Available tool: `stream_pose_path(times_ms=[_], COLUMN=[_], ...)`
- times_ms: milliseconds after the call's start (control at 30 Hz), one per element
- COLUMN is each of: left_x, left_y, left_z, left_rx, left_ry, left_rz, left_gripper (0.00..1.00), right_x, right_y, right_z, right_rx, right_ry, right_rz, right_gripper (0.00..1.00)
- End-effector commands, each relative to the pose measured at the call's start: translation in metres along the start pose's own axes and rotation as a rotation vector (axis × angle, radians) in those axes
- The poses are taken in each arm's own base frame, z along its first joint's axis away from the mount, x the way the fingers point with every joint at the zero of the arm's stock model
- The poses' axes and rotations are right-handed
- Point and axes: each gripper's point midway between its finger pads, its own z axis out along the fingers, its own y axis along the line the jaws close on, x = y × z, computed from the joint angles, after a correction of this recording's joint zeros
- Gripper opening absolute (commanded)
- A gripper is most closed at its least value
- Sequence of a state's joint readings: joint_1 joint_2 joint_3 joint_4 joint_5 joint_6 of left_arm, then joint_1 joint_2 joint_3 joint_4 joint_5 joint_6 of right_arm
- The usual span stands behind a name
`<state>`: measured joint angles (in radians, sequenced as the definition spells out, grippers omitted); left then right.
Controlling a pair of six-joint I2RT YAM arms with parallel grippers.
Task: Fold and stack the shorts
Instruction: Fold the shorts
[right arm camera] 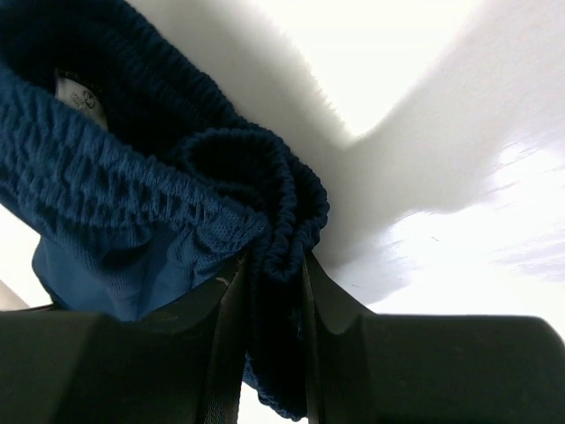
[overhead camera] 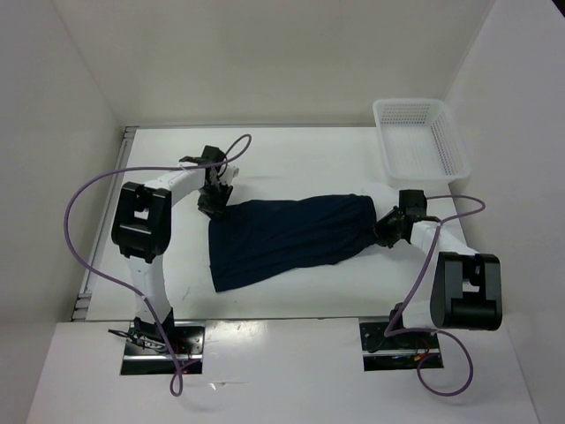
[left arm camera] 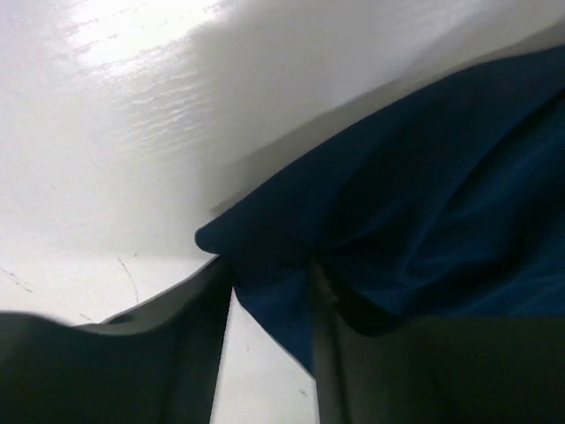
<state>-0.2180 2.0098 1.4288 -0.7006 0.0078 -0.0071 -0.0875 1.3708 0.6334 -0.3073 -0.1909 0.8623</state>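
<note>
The shorts [overhead camera: 287, 238], dark navy, lie across the mid of the table [overhead camera: 300, 155], long axis running from the left edge side to the right edge side, spread mostly flat w/ soft creases. The wide end sits toward the left edge and reaches down close to the near edge. The narrower, gathered end points at the right edge.

The left fingers [overhead camera: 214, 203] are at the shorts' far-left corner, nearer the far left corner of the table than the near edge. Left wrist view: both fingers [left arm camera: 199, 344] are closed in on a corner of the navy cloth [left arm camera: 424, 203], fabric btw them but not yet pinched, only a narrow gap. The table there is bright, w/ a grey shadow alongside the cloth edge.

The right fingers [overhead camera: 386, 231] are at the gathered end, near the right edge. Right wrist view: the fingers [right arm camera: 190, 340] clamp the bunched elastic waistband [right arm camera: 115, 177], ribbed band rolled over itself and squeezed btw them. A small white tag [right arm camera: 75, 95] shows inside the band, print too small to read.

A white mesh basket [overhead camera: 419, 140] sits at the far right corner of the table, apart from the shorts. A purple cable [overhead camera: 88, 203] loops off the left arm over the left edge.
</note>
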Motion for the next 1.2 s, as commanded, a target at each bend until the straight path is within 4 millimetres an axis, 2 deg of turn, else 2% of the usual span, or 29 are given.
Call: stream_pose_path(times_ms=[0, 67, 100, 133, 233, 300, 333, 400, 433, 467, 533, 600, 633, 700, 733, 767, 800, 833, 867, 900, 933, 967, 1000, 1033, 1067, 1100, 1133, 1167], left_x=[-0.004, -0.006, -0.008, -0.016, -0.037, -0.046, -0.059, -0.059, -0.060, -0.064, -0.065, -0.063, -0.064, -0.065, -0.056, -0.056, -0.051, -0.047, -0.037, -0.031, -0.023, -0.022, -0.018, -0.015, -0.012, -0.016, -0.019, -0.018], left_y=[0.009, 0.014, 0.019, 0.021, 0.029, 0.024, 0.021, 0.017, 0.007, 0.005, 0.000, 0.000, 0.004, 0.017, 0.023, 0.030, 0.032, 0.031, 0.031, 0.031, 0.028, 0.023, 0.020, 0.019, 0.019, 0.023, 0.021, 0.026], left_z=[0.024, 0.024, 0.028, 0.026, 0.021, 0.022, 0.014, 0.021, 0.022, 0.022, 0.020, 0.015, 0.011, 0.002, 0.003, 0.001, 0.003, 0.005, 0.017, 0.023, 0.033, 0.037, 0.038, 0.044, 0.049, 0.047, 0.049, 0.052], left_rx=[-0.033, -0.058, -0.084, -0.097, -0.115, -0.085, -0.066, -0.039, -0.003, 0.010, 0.034, 0.034, 0.011, -0.066, -0.100, -0.144, -0.154, -0.153, -0.150, -0.148, -0.128, -0.099, -0.086, -0.075, -0.074, -0.077, -0.066, -0.067], left_ry=[-0.005, -0.012, -0.016, -0.041, -0.084, -0.093, -0.122, -0.092, -0.088, -0.091, -0.089, -0.083, -0.091, -0.116, -0.095, -0.102, -0.088, -0.079, -0.030, -0.004, 0.031, 0.039, 0.047, 0.061, 0.075, 0.063, 0.067, 0.078], left_rz=[0.001, 0.001, 0.001, 0.001, -0.009, -0.008, -0.006, -0.006, 0.006, 0.007, 0.007, 0.007, 0.007, 0.004, 0.002, -0.001, -0.001, -0.001, 0.001, 0.002, 0.003, 0.003, 0.003, 0.002, 0.002, -0.007, -0.007, -0.019], left_gripper=[0.38, 0.25, 0.14, 0.10, 0.10, 0.13, 0.15, 0.28, 0.34, 0.44, 0.50, 0.54, 0.55, 0.57, 0.58, 0.61, 0.61, 0.61, 0.61, 0.61, 0.59, 0.58, 0.53, 0.50, 0.46, 0.42, 0.31, 0.24], right_x=[-0.021, -0.029, -0.038, -0.040, -0.051, -0.051, -0.046, -0.047, -0.041, -0.044, -0.043, -0.047, -0.050, -0.048, -0.052, -0.037, -0.031, -0.028, -0.004, 0.012, 0.024, 0.056, 0.074, 0.089, 0.106, 0.135, 0.148, 0.174], right_y=[0.007, 0.009, 0.013, 0.014, 0.022, 0.034, 0.037, 0.054, 0.059, 0.074, 0.083, 0.088, 0.102, 0.105, 0.125, 0.131, 0.140, 0.166, 0.180, 0.186, 0.211, 0.224, 0.225, 0.241, 0.247, 0.246, 0.257, 0.259], right_z=[-0.015, -0.024, -0.031, -0.040, -0.055, -0.061, -0.060, -0.065, -0.064, -0.070, -0.070, -0.067, -0.071, -0.065, -0.072, -0.060, -0.059, -0.066, -0.065, -0.050, -0.057, -0.057, -0.043, -0.048, -0.047, -0.037, -0.040, -0.040], right_rx=[-0.004, 0.002, 0.008, 0.010, 0.002, -0.014, 0.007, 0.022, 0.058, 0.043, 0.049, 0.075, 0.061, 0.112, 0.093, 0.112, 0.119, 0.090, 0.087, 0.111, 0.070, 0.044, 0.070, 0.035, 0.015, 0.018, -0.013, -0.045], right_ry=[-0.113, -0.152, -0.191, -0.212, -0.263, -0.273, -0.274, -0.312, -0.329, -0.358, -0.355, -0.341, -0.359, -0.339, -0.358, -0.312, -0.306, -0.331, -0.314, -0.284, -0.305, -0.291, -0.264, -0.265, -0.254, -0.225, -0.228, -0.199], right_rz=[-0.063, -0.098, -0.108, -0.108, -0.122, -0.154, -0.186, -0.252, -0.302, -0.344, -0.388, -0.437, -0.465, -0.552, -0.589, -0.660, -0.726, -0.760, -0.843, -0.918, -0.954, -1.039, -1.088, -1.143, -1.184, -1.245, -1.273, -1.312], right_gripper=[0.08, 0.00, 0.00, 0.00, 0.00, 0.00, 0.00, 0.00, 0.00, 0.00, 0.00, 0.00, 0.00, 0.00, 0.00, 0.00, 0.00, 0.00, 0.00, 0.00, 0.00, 0.00, 0.00, 0.00, 0.00, 0.00, 0.00, 0.00])
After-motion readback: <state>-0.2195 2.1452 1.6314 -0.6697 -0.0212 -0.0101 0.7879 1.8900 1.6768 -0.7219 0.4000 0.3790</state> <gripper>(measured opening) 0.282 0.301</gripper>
